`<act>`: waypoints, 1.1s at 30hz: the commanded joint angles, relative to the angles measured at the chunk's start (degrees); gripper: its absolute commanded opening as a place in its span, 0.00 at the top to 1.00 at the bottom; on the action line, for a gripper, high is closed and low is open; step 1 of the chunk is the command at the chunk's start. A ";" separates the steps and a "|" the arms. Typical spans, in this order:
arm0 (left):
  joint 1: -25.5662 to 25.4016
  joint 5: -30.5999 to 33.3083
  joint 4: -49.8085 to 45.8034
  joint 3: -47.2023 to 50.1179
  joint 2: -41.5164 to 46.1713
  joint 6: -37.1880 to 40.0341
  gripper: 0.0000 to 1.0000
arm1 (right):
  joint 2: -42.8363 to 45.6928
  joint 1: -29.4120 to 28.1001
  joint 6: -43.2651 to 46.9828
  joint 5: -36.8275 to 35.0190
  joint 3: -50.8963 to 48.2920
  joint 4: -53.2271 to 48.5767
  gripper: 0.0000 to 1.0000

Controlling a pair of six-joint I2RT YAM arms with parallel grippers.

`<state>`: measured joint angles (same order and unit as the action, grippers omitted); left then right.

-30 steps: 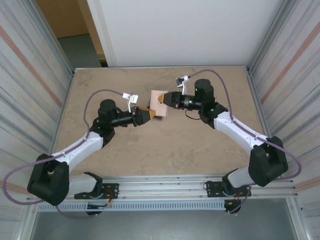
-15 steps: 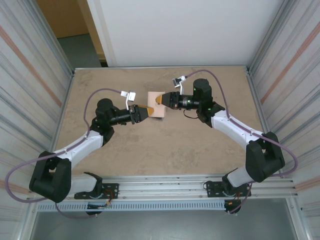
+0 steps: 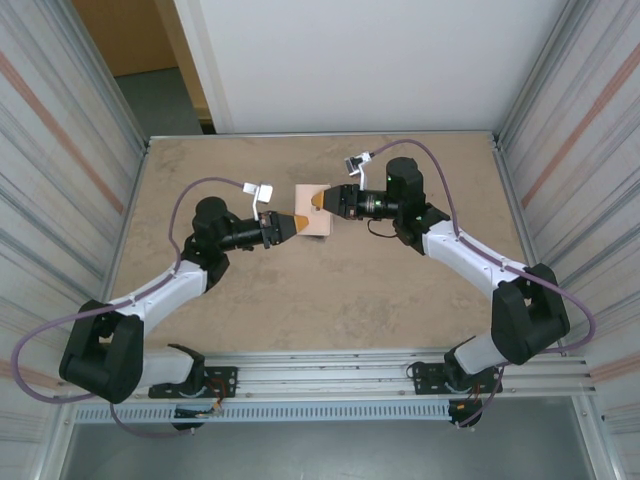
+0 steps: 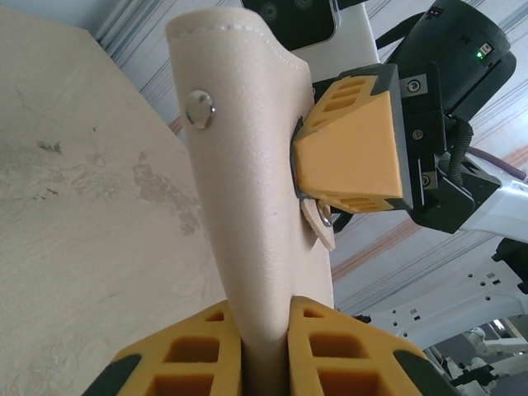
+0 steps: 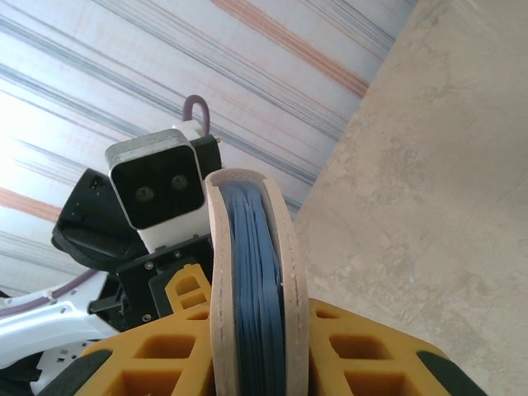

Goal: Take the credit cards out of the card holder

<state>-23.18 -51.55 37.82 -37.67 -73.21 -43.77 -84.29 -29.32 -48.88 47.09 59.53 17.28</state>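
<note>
Top view: card holder (image 3: 312,208) is held above the bench (image 3: 200,300), between left gripper (image 3: 288,226) and right gripper (image 3: 324,200).

Left wrist: left gripper is clenched on the card holder's near edge. The skin looks soft, light and bendy (snap stud visible).

Right wrist: right gripper is grasping the card holder, with blue plastic sleeves (image 5: 247,256) packed inside. They're probably floppy, thin and slick, so pinch their exposed edge at the open mouth.

Versus a second ago: card holder has shifted slightly left and the left gripper has clamped on.

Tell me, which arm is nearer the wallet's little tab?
Right arm: its jaws pinch the card holder beside the tab. Left arm: jaws clamp another edge, farther off.
</note>
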 commanded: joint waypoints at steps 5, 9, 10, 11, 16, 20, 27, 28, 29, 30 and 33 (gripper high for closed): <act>-1.73 3.92 -6.98 -0.48 2.96 8.11 0.98 | 5.36 -1.30 10.57 -14.21 3.14 -18.65 0.47; -3.65 12.35 -16.24 -0.81 6.02 14.50 1.00 | 8.42 -2.51 13.25 -25.47 3.21 -25.17 0.44; -4.15 14.18 -17.96 -0.98 6.56 15.45 1.00 | 8.83 -3.19 13.98 -28.70 3.49 -27.00 0.44; -4.65 16.04 -19.53 -1.16 7.00 16.27 1.00 | 9.19 -4.18 14.88 -31.82 3.96 -28.85 0.44; -6.95 22.49 -23.62 -1.34 8.10 18.24 1.00 | 8.27 -9.52 17.41 -41.74 6.22 -34.92 0.47; -7.99 24.97 -24.02 -1.05 8.01 18.09 1.00 | 6.56 -13.96 17.37 -46.59 6.98 -36.37 0.53; -8.64 27.03 -23.78 -0.54 7.45 17.42 1.00 | 3.72 -19.51 17.45 -54.04 8.67 -38.49 0.55; -8.64 26.71 -23.88 -0.63 7.28 17.49 1.00 | 3.30 -19.76 17.30 -54.07 8.84 -38.46 0.55; -8.72 26.39 -23.92 -0.73 7.04 17.49 1.00 | 2.97 -19.76 17.08 -53.88 8.85 -38.33 0.55; -8.73 26.19 -23.77 -0.68 6.80 17.44 1.00 | 2.80 -19.81 16.98 -53.74 8.86 -38.07 0.55; -8.83 25.45 -23.38 -0.78 6.33 17.26 1.00 | 2.22 -19.89 16.54 -53.59 8.85 -37.29 0.53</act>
<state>-31.59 -25.67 13.10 -37.69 -66.78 -27.59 -81.32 -49.06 -32.51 -4.36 66.24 -19.75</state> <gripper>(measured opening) 0.126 0.468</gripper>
